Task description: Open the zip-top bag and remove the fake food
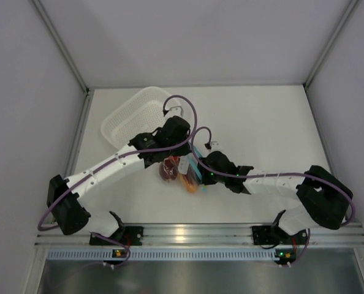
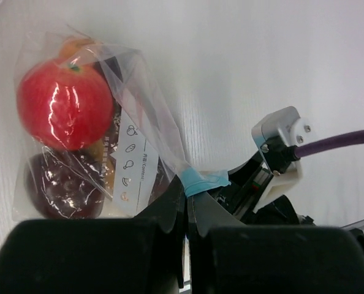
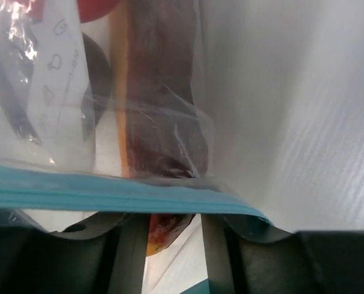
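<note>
The zip-top bag hangs above the table between both arms, clear and crinkly. My left gripper is shut on a corner of its light blue zip strip. Inside the bag I see the fake food: a red ball, a dark brown ring and an orange piece. My right gripper is open. The zip strip runs across just in front of its fingertips, and an orange-edged brown piece sits behind the plastic.
A white perforated basket stands at the back left, close behind the left arm's wrist. The right arm's wrist camera and purple cable sit close beside my left gripper. White walls enclose the table on three sides.
</note>
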Controlling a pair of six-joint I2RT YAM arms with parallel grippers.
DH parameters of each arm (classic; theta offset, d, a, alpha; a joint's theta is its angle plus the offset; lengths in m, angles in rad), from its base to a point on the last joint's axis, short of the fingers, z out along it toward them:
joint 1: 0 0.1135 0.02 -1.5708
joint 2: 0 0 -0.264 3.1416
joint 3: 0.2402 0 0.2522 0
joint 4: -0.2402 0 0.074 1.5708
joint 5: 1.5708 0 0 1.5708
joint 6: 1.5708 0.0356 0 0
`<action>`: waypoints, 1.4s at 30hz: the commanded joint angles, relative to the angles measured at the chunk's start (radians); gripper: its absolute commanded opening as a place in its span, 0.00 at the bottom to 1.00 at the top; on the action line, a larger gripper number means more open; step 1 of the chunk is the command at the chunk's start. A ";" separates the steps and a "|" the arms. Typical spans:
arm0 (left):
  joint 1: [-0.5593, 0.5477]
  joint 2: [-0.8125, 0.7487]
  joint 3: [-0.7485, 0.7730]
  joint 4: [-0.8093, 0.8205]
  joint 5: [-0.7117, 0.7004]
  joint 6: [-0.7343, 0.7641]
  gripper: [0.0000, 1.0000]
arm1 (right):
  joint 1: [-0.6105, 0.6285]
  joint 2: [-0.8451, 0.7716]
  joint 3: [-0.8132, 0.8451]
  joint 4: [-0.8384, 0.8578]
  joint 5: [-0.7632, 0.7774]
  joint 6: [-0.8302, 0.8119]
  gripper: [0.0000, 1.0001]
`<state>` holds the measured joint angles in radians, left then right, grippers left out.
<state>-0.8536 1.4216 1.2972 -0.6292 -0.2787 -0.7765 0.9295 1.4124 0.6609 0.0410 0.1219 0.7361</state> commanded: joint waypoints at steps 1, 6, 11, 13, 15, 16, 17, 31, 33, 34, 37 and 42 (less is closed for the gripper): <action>0.004 -0.064 -0.030 0.115 -0.077 -0.043 0.00 | 0.000 0.063 -0.027 0.105 -0.087 0.061 0.36; 0.002 -0.092 -0.062 0.134 -0.099 -0.061 0.00 | -0.001 0.079 -0.023 0.160 -0.103 0.077 0.12; 0.002 -0.110 -0.067 0.131 -0.117 -0.034 0.00 | 0.000 0.027 0.042 0.062 -0.041 0.007 0.00; 0.002 -0.113 -0.075 0.131 -0.119 -0.012 0.00 | 0.000 0.000 0.092 0.001 -0.013 -0.030 0.00; 0.002 -0.110 -0.078 0.128 -0.109 0.014 0.00 | 0.000 -0.026 0.124 -0.091 0.028 -0.087 0.00; 0.002 -0.107 -0.079 0.131 -0.091 0.026 0.00 | 0.002 -0.033 0.156 -0.117 0.039 -0.105 0.00; 0.002 -0.105 -0.076 0.128 -0.080 0.054 0.00 | 0.000 -0.041 0.173 -0.177 0.071 -0.136 0.00; 0.004 -0.144 0.017 0.128 0.131 0.307 0.00 | -0.001 -0.093 0.569 -0.522 0.113 -0.386 0.00; 0.008 -0.164 0.043 0.128 0.156 0.335 0.00 | -0.003 -0.063 0.639 -0.553 0.122 -0.437 0.00; 0.011 -0.171 0.053 0.128 0.157 0.338 0.00 | -0.006 -0.050 0.652 -0.562 0.131 -0.455 0.00; 0.025 -0.196 0.077 0.126 0.167 0.355 0.00 | -0.015 -0.020 0.672 -0.572 0.139 -0.507 0.00; 0.059 -0.222 0.071 0.126 0.180 0.339 0.00 | -0.035 -0.049 0.586 -0.471 0.130 -0.521 0.00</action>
<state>-0.8108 1.2194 1.3464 -0.5385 -0.1356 -0.4492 0.9134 1.3792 1.2720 -0.4953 0.2417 0.2527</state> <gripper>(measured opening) 0.021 0.056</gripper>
